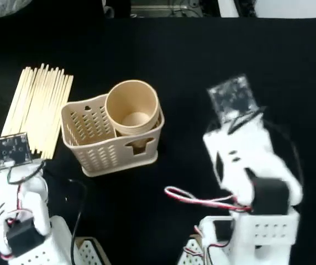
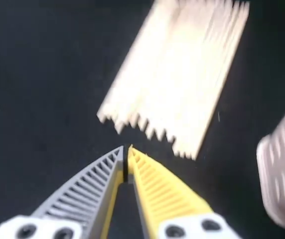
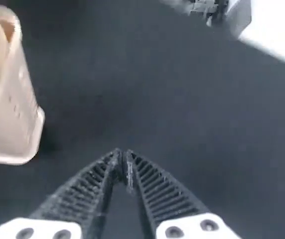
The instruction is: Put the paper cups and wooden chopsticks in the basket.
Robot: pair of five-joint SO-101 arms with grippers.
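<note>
A beige perforated basket (image 1: 100,144) stands mid-table with stacked paper cups (image 1: 132,107) upright in its right half. Several wooden chopsticks (image 1: 39,107) lie side by side flat on the black cloth left of the basket; their near ends show in the left wrist view as chopsticks (image 2: 177,84). My left gripper (image 2: 126,151) is shut and empty, hovering just short of those ends, with the basket's corner (image 2: 282,169) off to one side. My right gripper (image 3: 121,155) is shut and empty over bare cloth, to the right of the basket (image 3: 8,114).
The left arm's base (image 1: 20,221) sits at the front left and the right arm's body (image 1: 252,176) at the front right. Black cloth covers the whole table. Pale equipment (image 3: 267,25) stands beyond the far table edge.
</note>
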